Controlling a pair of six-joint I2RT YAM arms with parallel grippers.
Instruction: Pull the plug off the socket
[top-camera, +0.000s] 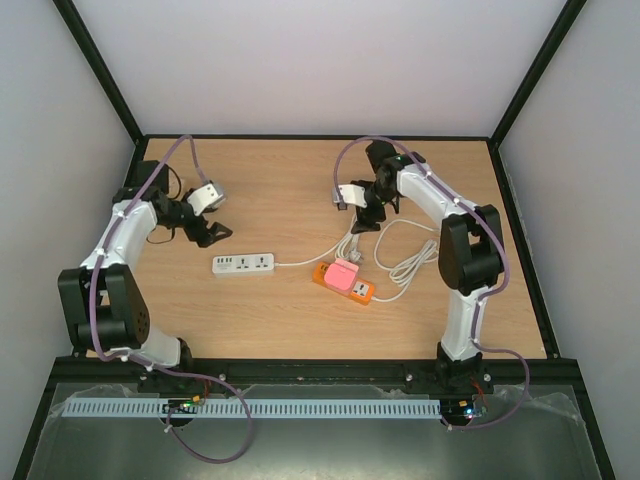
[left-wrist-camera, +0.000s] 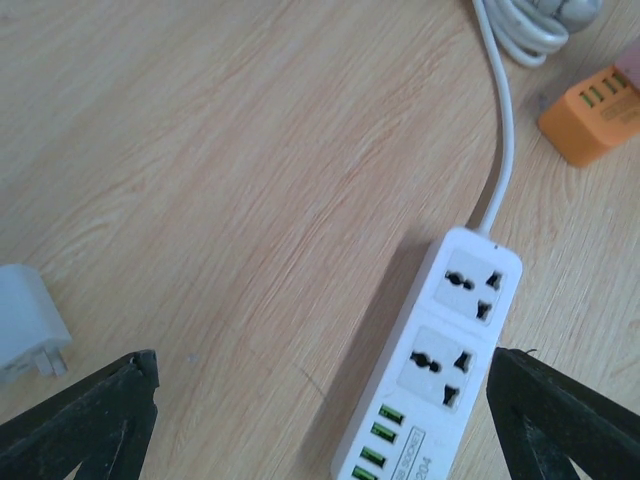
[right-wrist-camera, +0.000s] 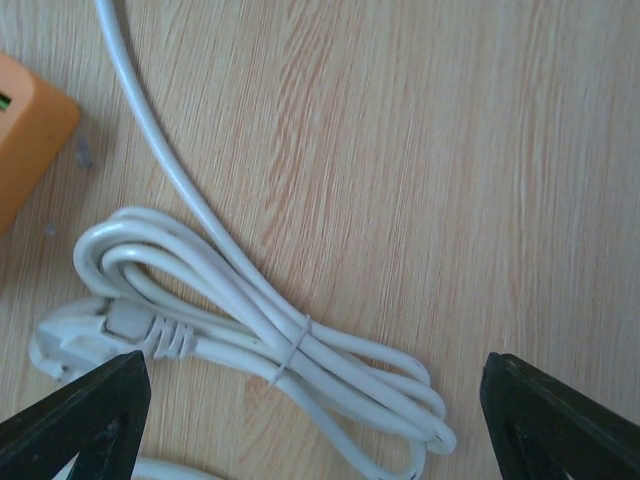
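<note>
From above: pink plug (top-camera: 343, 274) seated on the orange power strip (top-camera: 344, 283), a little right of centre on the table (top-camera: 290, 190). Strip's long axis diagonal, far-left to near-right; plug body apparently aligned with it, though too small to be sure. Prongs presumably straight down into the strip's face, so a pull would go upward. Right gripper (top-camera: 362, 220) just beyond the strip on the far side, plug toward the near edge and slightly left of it. Left gripper (top-camera: 212, 232) well apart, with the white power strip (top-camera: 243, 264) lying between it and the plug. Right arm judged the nearer. From the left wrist: fingers (left-wrist-camera: 95, 415) spread wide, holding nothing; white power strip below with both sockets bare, a loose white adapter (left-wrist-camera: 27, 335) at the left edge, orange strip only at the top right corner. From the right wrist: fingers (right-wrist-camera: 85, 410) likewise wide apart and empty, over a coiled white cable (right-wrist-camera: 260, 330); just a corner of the orange strip at the left, plug itself out of frame.
</note>
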